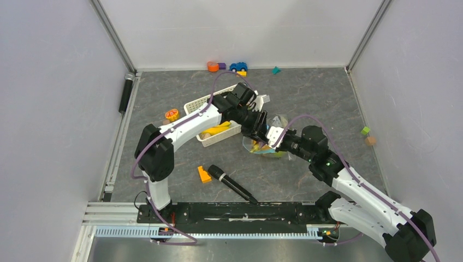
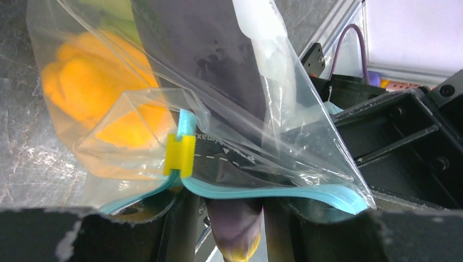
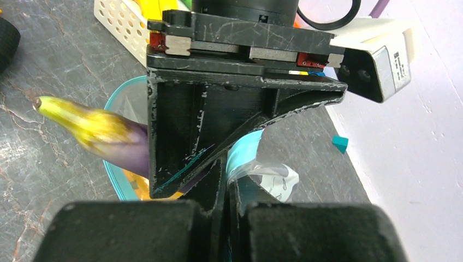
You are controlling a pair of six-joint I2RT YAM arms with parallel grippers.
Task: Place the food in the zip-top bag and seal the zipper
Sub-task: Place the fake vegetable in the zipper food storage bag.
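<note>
left end effector (image 2: 233, 215) is pinching the eggplant (image 3: 104, 134) partly inside the zip-top bag (image 2: 295, 125); right end effector (image 3: 228, 183) is clamping the zipper (image 2: 262, 192); pushing deeper before releasing is looking wise.

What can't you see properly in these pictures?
- Top view: what is inside the clear plastic zip-top bag; too small, and the left gripper and right gripper cover it.
- Right wrist view: much of the bag's mouth, behind the left gripper's black body; the tip of the purple toy eggplant is blurred.
- Left wrist view: green food in the bag, cut by the top edge.
</note>
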